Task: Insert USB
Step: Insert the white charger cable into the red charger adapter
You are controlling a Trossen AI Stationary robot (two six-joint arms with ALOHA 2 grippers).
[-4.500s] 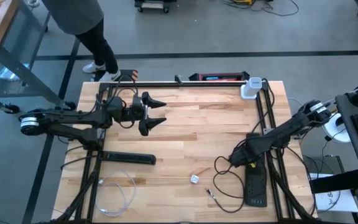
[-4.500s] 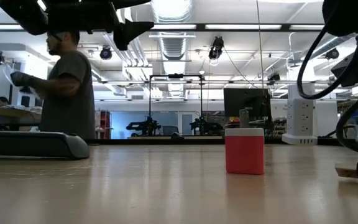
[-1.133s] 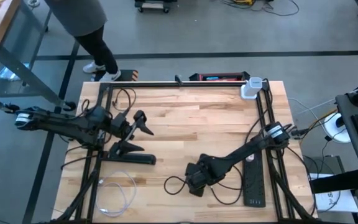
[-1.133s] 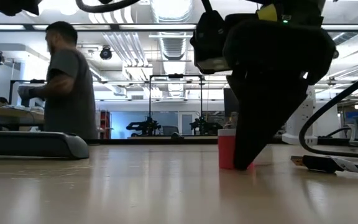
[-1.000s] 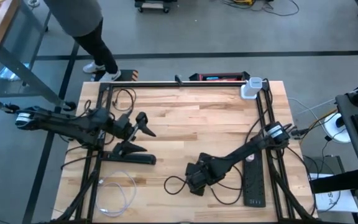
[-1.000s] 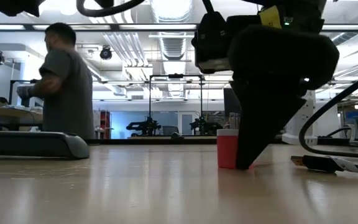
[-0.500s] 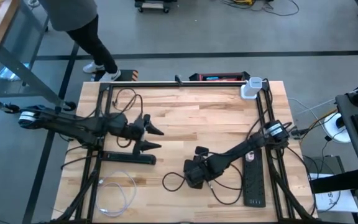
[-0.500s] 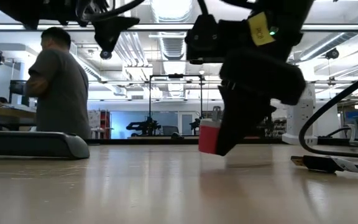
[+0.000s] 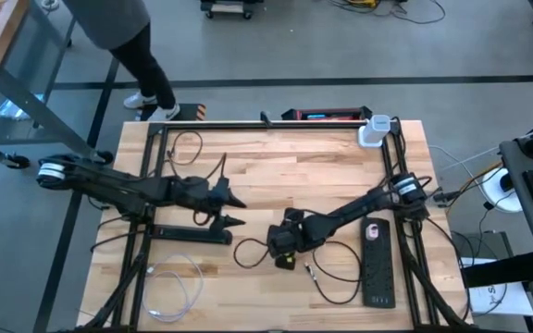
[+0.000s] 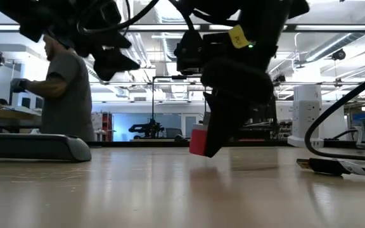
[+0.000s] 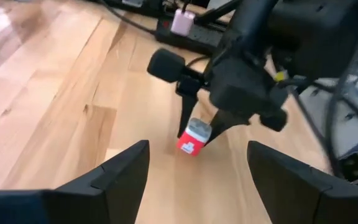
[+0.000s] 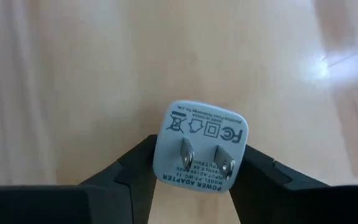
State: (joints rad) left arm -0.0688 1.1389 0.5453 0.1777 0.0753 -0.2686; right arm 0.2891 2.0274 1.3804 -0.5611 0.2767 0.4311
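Wood-plank bench (image 9: 276, 176) on a grey concrete floor (image 9: 276, 51) with dark seam lines; wood-topped table (image 9: 17, 74) at 10 o'clock, a person (image 10: 65, 95) standing near it. Low view: open lab hall, ceiling strip lights (image 10: 176, 9) and exposed ducts, wheeled black frame (image 10: 177, 107) at 12 o'clock against a blue-lit back wall.

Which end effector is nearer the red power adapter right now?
Right. The right end effector is shut on the red power adapter, lifted off the table. The left end effector is open, apart from it.
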